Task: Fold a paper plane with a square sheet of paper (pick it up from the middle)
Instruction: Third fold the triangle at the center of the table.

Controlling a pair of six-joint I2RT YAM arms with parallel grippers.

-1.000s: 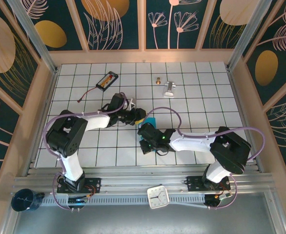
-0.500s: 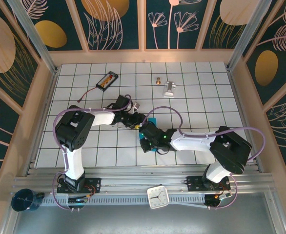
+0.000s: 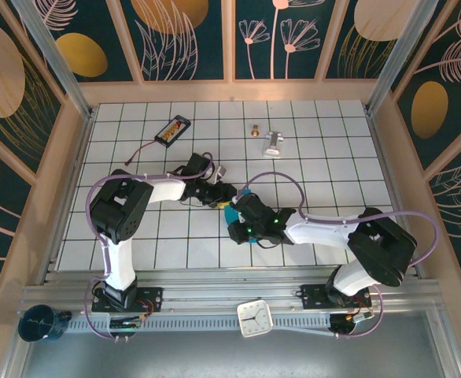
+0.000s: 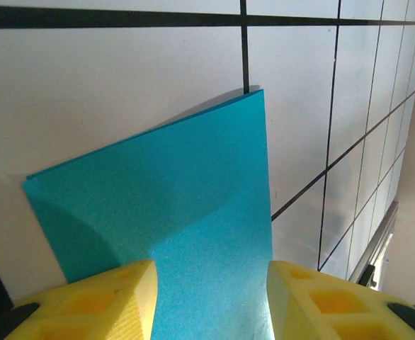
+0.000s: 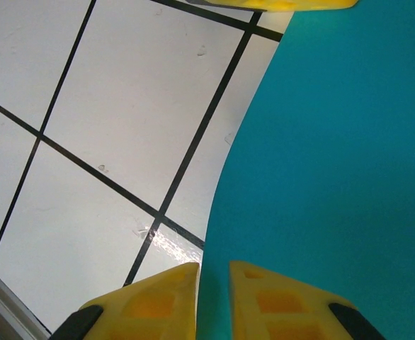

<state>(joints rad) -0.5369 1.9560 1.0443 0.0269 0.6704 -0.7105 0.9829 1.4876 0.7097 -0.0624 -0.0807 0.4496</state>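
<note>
— Looking for the sheet (image 4: 193,212)?
— Middle of the counter (image 5: 87,106), slightly toward the near side. Lies mostly flat, one edge lifted a little, judging by the shadow beneath. No dart shape yet.
— And the left hand (image 4: 209,287)?
— Stands open, fingers wide apart, with the sheet lying in the gap. No clamp on it to be seen.
— The right hand (image 5: 213,275)?
— Nearly closed at the curved edge of the sheet, just a thin slit between the fingers. Cannot tell a true pinch from a mere bracket around that edge.
— Risks from here?
— Several. Could lose the sheet outright, given a slack right pinch and an open left hand: nothing then to keep it in place. Could crumple the edge by dragging sideways on a half grip. Could set a skewed crease too, thin paper being prone to bow and slide on a smooth counter.
— Anything else?
— Crowding. Hand against hand in a tight spot; could knock fingers together and shove the sheet askew.
</note>
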